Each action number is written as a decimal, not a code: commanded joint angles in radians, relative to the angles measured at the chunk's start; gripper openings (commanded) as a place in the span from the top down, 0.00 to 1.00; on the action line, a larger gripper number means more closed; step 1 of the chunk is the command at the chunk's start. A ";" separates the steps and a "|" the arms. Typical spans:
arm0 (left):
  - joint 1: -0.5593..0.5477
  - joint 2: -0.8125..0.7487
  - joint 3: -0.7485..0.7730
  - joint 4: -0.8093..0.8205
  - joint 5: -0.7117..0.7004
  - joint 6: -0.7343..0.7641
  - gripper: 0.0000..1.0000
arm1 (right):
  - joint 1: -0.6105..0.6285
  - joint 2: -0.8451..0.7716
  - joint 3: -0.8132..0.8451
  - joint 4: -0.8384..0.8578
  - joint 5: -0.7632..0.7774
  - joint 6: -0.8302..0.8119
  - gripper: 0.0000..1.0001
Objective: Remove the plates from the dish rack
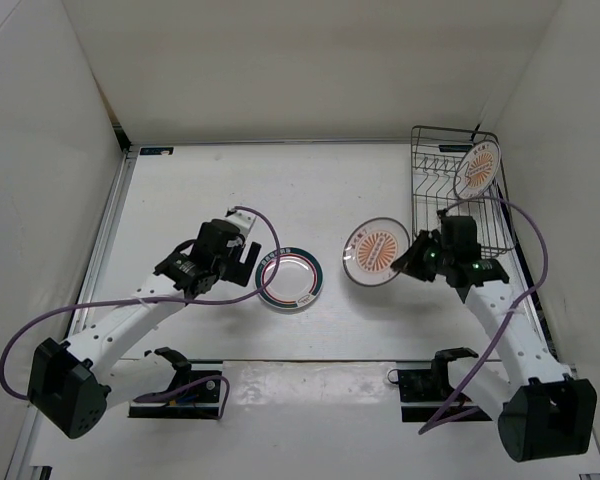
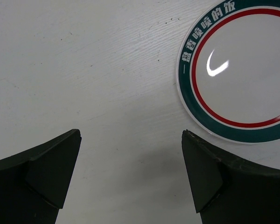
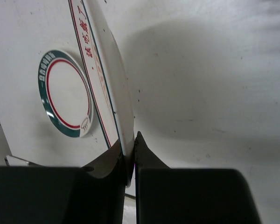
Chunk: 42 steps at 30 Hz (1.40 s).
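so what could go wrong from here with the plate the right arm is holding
The right claw pinches the sunburst plate only at its rim, so it may slip or swing out. Set down carelessly, it could land on the green-ringed plate nearby.

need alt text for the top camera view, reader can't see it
The right end effector grips an orange-centred plate by its rim, beside the black dish rack, where a matching plate stands on edge. A green-ringed plate lies flat on the table beside the left end effector.
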 commanded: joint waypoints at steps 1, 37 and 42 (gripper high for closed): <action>-0.002 -0.001 0.039 -0.011 0.058 -0.025 0.00 | 0.003 -0.121 -0.067 0.114 -0.071 0.037 1.00; -0.003 0.053 0.061 -0.024 0.167 -0.074 0.00 | 0.001 -0.438 -0.630 -0.088 0.093 0.555 0.56; -0.002 0.051 0.061 -0.026 0.157 -0.071 0.00 | 0.000 -0.462 -0.463 -0.378 0.145 0.515 0.47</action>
